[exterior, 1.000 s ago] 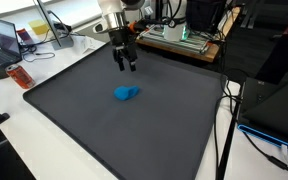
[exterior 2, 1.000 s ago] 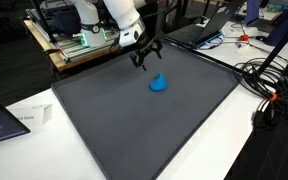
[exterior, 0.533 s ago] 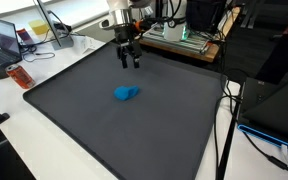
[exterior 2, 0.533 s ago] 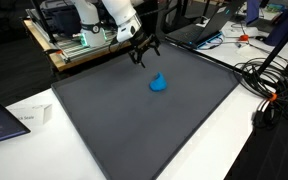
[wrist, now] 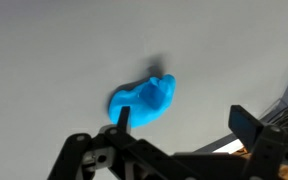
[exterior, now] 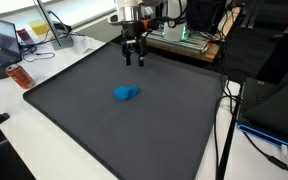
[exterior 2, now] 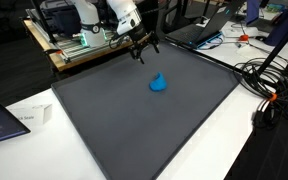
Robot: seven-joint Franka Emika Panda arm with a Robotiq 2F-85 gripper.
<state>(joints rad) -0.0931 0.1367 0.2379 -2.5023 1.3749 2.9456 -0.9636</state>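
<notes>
Nearest the camera in both exterior views is the broad dark mat (exterior: 84, 135) that covers most of the table (exterior 2: 19, 100), bare along its near edge. On the white strip of table beside the mat's corner lies a small white box (exterior 2: 29, 117), and a bundle of cables (exterior 2: 269, 85) trails off the opposite side edge.

Farther in, the blue lump (exterior: 126, 93) lies flat on the mat in the far half of the table, about midway between the side edges. It rests alone, nothing touching it. The wrist view shows it as a soft, irregular shape (wrist: 144, 100) with a shadow at its upper end.

Beyond it, the hand (exterior: 134, 60) hangs over the mat close to the table's far edge, pointing down, its jaws spread wide with nothing between them. It is clear of the blue lump, and the fingertips are well above the mat.

Off the side edge at that depth lie an orange object (exterior: 19, 75) and a laptop (exterior: 6, 40). Past the far edge stands a rack with green lights (exterior: 179, 33).
</notes>
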